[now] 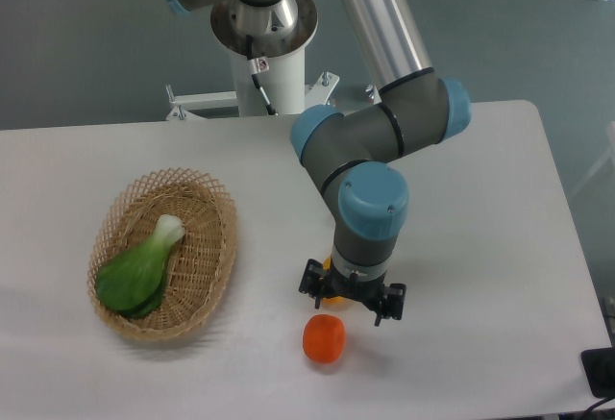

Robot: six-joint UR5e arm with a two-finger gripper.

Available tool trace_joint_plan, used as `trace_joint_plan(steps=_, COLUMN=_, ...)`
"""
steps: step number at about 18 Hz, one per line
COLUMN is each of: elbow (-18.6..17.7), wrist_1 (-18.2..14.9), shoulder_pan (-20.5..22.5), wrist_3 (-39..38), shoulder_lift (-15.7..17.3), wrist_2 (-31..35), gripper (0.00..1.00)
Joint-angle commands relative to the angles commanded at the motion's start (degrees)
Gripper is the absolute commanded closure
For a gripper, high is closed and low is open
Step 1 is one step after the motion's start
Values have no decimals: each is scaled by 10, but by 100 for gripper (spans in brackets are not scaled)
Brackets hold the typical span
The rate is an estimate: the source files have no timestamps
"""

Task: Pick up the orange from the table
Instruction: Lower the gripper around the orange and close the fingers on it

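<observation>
The small, round, glossy red-orange orange (pixel 324 338) lay on the large white matte counter (pixel 480 247), near the front edge and well apart from the oval woven wicker basket (pixel 216 276) on the left, which held a green leafy vegetable with a pale stalk (pixel 139 271). The black two-finger hand (pixel 352 297) of the grey and blue arm (pixel 370 209) hung just behind the orange and a little to its right, pointing downward. It held nothing, and the fingers showed below the wrist, spread wide apart. A small yellow-orange patch (pixel 333 295) showed just under the hand; what it was could not be made out. To my judgement the step in hand was the approach, because the hand was not yet over the fruit. To do it well, the hand should come forward and slightly left until the orange sits midway between the fingers, then go down straight with the fingers wide. The fruit looked smooth and roundish, so it could roll or slip if one finger touched first; closing gently around its widest part, and lifting only after both fingers press, seemed the safe way
</observation>
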Motion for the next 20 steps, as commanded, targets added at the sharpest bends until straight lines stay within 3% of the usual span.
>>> trace_joint_plan(steps=6, elbow=-2, wrist_1=48, shoulder_pan=-20, wrist_3=-18, shoulder_lift=-26, wrist_2=4, gripper=0)
trace_joint_plan(steps=14, elbow=-5, wrist_1=63, shoulder_pan=-28, wrist_3=-16, shoulder_lift=-41, wrist_2=10, gripper=0)
trace_joint_plan(steps=15, elbow=-5, wrist_1=64, shoulder_pan=-29, wrist_3=-15, shoulder_lift=-44, wrist_2=15, gripper=4)
trace_joint_plan(steps=18, elbow=-5, wrist_1=63, shoulder_pan=-29, wrist_3=-16, shoulder_lift=-43, wrist_2=20, gripper=27)
trace_joint_plan(steps=20, elbow=-5, wrist_1=62, shoulder_pan=-29, wrist_3=-16, shoulder_lift=-41, wrist_2=26, gripper=36)
